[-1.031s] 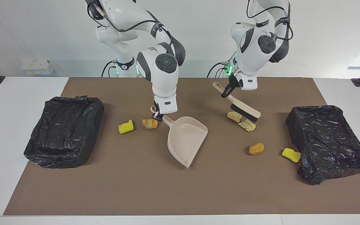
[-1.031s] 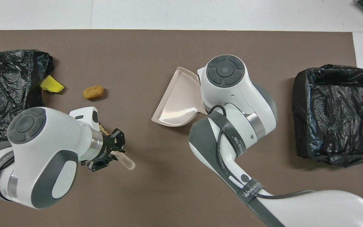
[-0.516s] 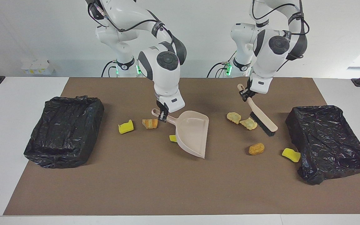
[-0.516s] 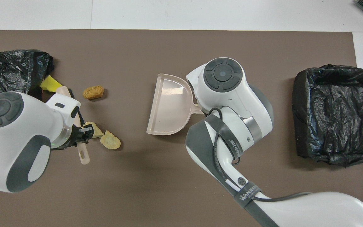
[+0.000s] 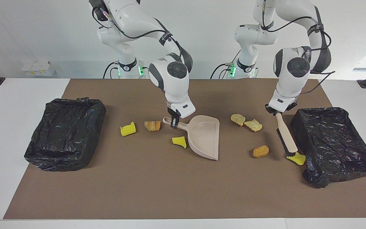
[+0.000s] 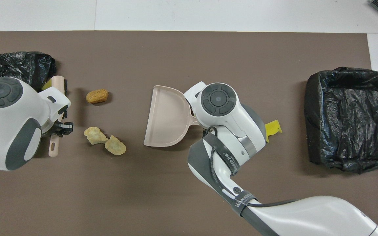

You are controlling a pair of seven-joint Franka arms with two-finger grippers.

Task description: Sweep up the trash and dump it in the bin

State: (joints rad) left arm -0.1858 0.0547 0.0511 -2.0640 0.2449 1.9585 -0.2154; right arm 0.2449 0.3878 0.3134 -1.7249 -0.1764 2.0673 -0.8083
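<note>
Left hand (image 5: pixel 279 112) grips the brush (image 5: pixel 286 138), bristles above yellow trash (image 5: pixel 298 158) at lower right. Right hand (image 5: pixel 174 123) grips the dustpan (image 5: pixel 204 136), centre frame.

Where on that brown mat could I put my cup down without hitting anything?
The mat's wide strip farthest from the robots is bare. The middle is crowded: dustpan, brush, scattered trash, and a black-lined bin at each end.
</note>
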